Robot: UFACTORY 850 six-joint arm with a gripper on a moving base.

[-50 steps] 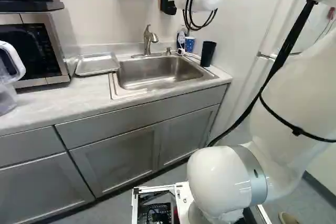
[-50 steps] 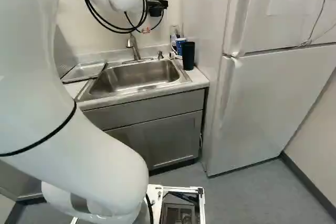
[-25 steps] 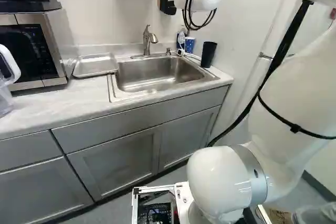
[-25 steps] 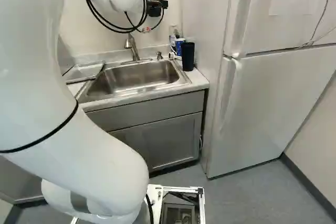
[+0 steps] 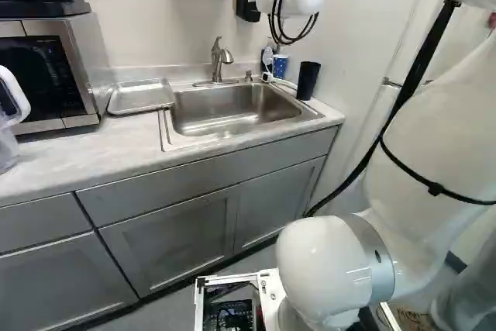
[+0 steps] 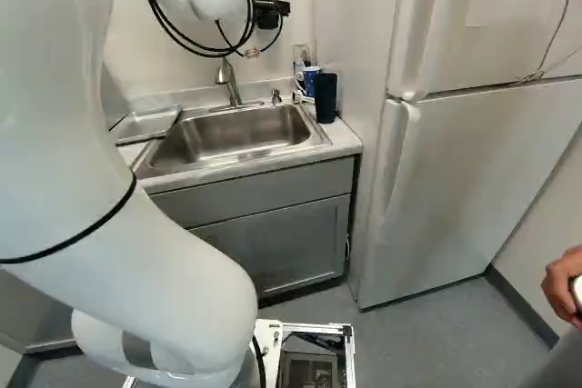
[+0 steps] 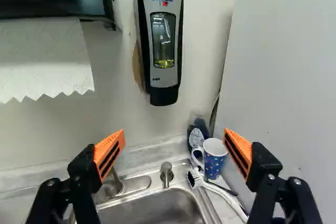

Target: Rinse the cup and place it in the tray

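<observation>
Blue cup (image 7: 214,164) stands apart, ahead of fingers (image 7: 108,149) spread wide.

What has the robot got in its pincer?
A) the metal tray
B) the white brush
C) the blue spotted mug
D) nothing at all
D: the pincer is open with nothing gripped; the blue spotted mug and white brush are beside the sink, and the metal tray is on the counter.
</observation>
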